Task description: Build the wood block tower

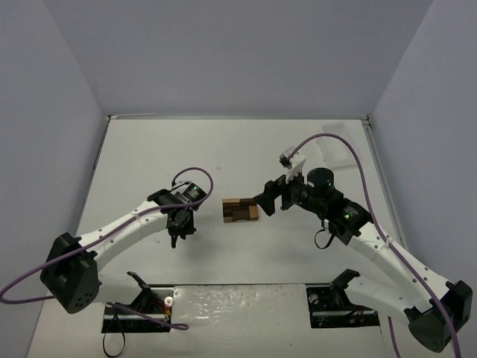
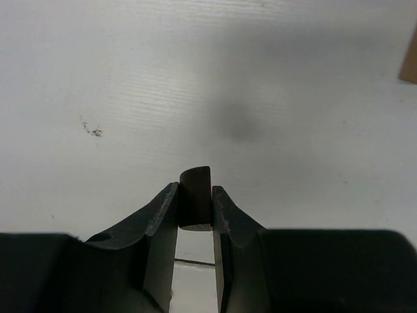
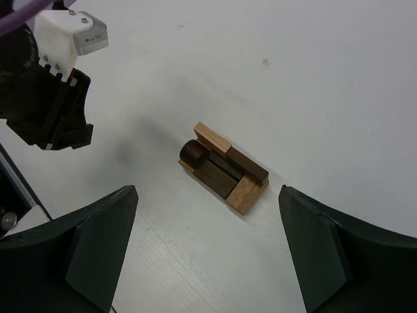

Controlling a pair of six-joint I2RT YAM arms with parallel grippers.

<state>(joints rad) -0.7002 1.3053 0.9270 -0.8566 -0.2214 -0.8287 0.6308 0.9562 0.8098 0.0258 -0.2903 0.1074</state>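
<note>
Left claw (image 2: 195,189) pinching dark block (image 2: 195,177), right claw (image 3: 207,199) wide by tower (image 3: 225,171) edge

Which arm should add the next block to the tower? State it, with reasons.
Left. The left fingers grip a dark block, close to the wood block tower. The right fingers are open and empty.
</note>
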